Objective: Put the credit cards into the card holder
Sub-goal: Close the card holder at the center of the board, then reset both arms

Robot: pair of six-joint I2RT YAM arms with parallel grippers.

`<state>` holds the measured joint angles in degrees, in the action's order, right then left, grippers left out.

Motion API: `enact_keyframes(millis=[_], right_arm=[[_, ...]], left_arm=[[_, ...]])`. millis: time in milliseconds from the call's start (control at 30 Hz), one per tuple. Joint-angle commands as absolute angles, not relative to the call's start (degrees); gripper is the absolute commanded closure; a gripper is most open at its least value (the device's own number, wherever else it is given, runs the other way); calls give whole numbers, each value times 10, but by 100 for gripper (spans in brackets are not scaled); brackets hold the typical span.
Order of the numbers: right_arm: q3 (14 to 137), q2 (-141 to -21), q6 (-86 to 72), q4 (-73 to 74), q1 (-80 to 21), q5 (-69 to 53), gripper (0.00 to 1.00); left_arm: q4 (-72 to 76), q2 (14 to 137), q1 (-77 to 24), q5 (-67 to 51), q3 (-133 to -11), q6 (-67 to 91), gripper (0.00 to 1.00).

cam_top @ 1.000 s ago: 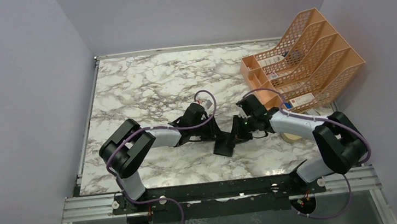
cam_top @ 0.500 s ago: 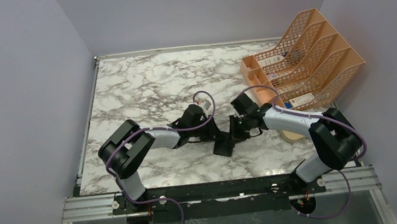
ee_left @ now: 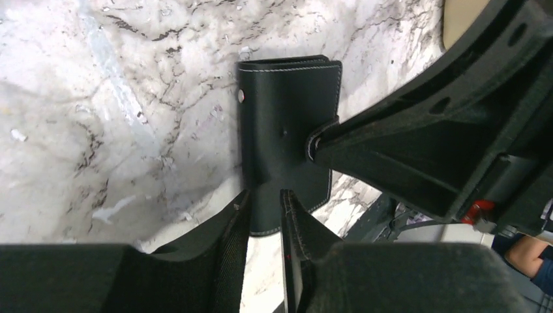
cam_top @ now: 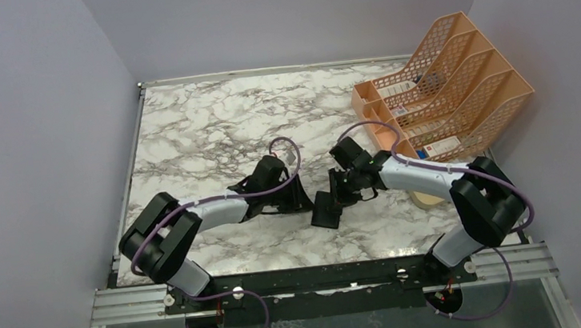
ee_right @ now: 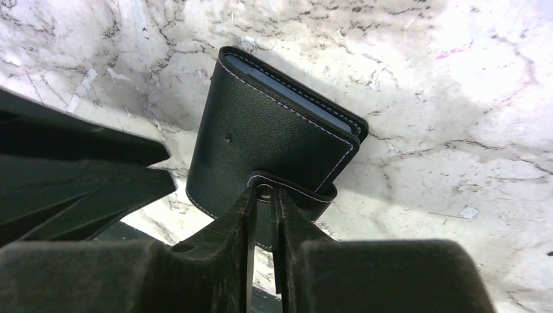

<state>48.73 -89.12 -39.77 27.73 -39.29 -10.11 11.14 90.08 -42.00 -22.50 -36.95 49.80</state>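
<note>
Marble-patterned tabletop fills the floor of a lavender-walled booth, with an orange mesh file rack at the rear right corner and a tan dish half hidden behind the right arm.

Both arms fold in toward the middle of the near half of the table. The left arm's elbow juts out to the left, and its forearm runs low to the right, so that the left gripper points at the card holder. The right arm's elbow sits out to the right. Its forearm reaches left and the right gripper angles down onto the same case.

The card holder, a black stitched wallet, sits on the marble between the two claws, near the table's centre line. From above it looks slightly tilted, though I cannot tell whether one edge is lifted.

The right claw's fingers are pressed almost together and rest against the holder's snap tab. The left claw's fingers stand a narrow gap apart at the holder's near stitched edge, which shows in the gap. Whether they clamp it or only rest against it I cannot tell.

A blue-grey strip, the credit cards, shows between the holder's covers along its far edge.
</note>
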Motion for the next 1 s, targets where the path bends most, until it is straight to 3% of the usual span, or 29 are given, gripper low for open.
enact_keyframes(millis=[0,267,333,400,467,500,533,667,967], right_arm=[[497,-884,-350,289,-393,9,82],[506,-707,-360,294,-393,12,70],[501,-655,-359,292,-393,18,62],[497,-602,-355,290,-393,26,44],[498,-557,-354,294,-393,31,38],[502,-537,-354,299,-392,34,37],[509,-519,-354,308,-393,39,33],[536,-460,-353,338,-393,59,13],[490,-380,-393,289,-393,22,10]], left_arm=[[45,829,-414,-192,-375,466,72],[-99,696,-409,-93,-451,404,53],[-134,664,-409,-68,-482,389,47],[-160,630,-409,-48,-502,377,33],[-184,603,-408,-30,-531,370,22],[-196,591,-409,-25,-542,364,6],[-205,579,-408,-22,-555,362,2],[-230,536,-408,-15,-587,350,1],[-225,468,-408,-6,-558,348,1]])
